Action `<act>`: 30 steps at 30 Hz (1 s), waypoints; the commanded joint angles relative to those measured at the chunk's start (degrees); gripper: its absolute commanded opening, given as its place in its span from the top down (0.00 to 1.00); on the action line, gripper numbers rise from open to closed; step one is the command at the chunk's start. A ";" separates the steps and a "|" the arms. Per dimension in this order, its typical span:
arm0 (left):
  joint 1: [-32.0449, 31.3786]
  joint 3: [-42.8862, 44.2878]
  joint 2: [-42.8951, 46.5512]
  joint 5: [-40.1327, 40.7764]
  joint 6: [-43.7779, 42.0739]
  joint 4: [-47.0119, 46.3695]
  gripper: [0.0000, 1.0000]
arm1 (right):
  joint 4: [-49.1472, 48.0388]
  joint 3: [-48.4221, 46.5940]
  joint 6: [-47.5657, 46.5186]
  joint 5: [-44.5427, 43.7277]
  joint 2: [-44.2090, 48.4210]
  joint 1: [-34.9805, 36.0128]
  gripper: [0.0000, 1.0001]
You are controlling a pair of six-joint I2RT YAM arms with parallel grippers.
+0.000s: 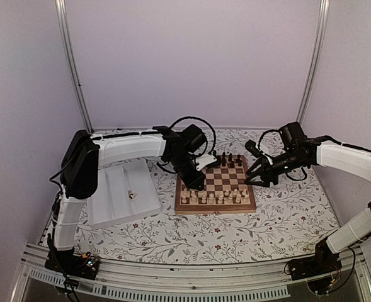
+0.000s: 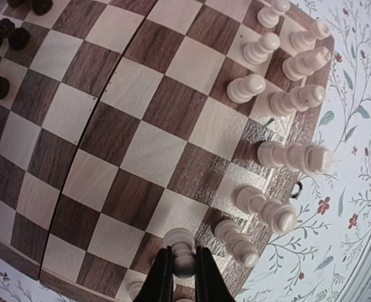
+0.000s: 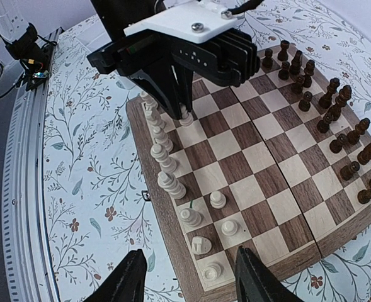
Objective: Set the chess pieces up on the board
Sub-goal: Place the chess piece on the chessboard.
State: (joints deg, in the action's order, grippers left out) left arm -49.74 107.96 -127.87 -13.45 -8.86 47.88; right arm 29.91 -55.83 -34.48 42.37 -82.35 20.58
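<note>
The left gripper (image 2: 184, 272) is clamped on a cream pawn (image 2: 182, 251) standing at the near-left corner of the chessboard (image 1: 215, 184) — beside the other cream chessmen (image 3: 166, 160) — while the right gripper (image 3: 186, 280) hovers spread wide at the board's right edge.

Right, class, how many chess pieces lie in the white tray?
1. A pale piece lies near the middle of the white tray, left of the board. The left arm overhangs the tray's far end, so others may be hidden.
</note>
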 commanded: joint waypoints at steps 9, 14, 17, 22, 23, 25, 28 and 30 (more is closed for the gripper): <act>0.03 2.29 -3.32 -1.48 -0.71 1.08 0.89 | -0.93 0.42 -0.41 1.13 -0.53 -0.19 0.49; -0.05 2.40 -3.86 -1.84 -0.64 1.25 0.87 | -0.92 0.46 -0.50 1.22 -0.74 -0.15 0.49; -0.18 2.52 -4.00 -1.55 -0.73 1.64 0.83 | -0.90 0.37 -0.50 1.29 -0.78 -0.25 0.49; -0.36 2.79 -3.92 -1.40 -0.27 1.75 0.74 | -0.90 0.37 -0.59 1.42 -0.80 -0.27 0.49; -0.36 3.13 -3.80 -1.31 -0.14 1.70 0.73 | -0.90 0.37 -0.59 1.40 -0.80 -0.20 0.49; -0.36 3.66 -3.71 -1.21 0.05 1.69 0.71 | -0.90 0.37 -0.59 1.49 -0.83 -0.22 0.49; -0.36 4.47 -3.01 -1.07 0.57 1.26 0.69 | -0.81 0.37 -0.67 1.64 -0.80 -0.25 0.49; -0.29 4.62 -2.27 -0.96 0.65 0.77 0.69 | -0.70 0.29 -0.61 1.75 -0.80 -0.13 0.48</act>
State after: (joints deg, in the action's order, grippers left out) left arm -49.87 110.74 -130.98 -14.50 -8.73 48.88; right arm 29.91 -55.81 -34.54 42.61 -82.70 20.56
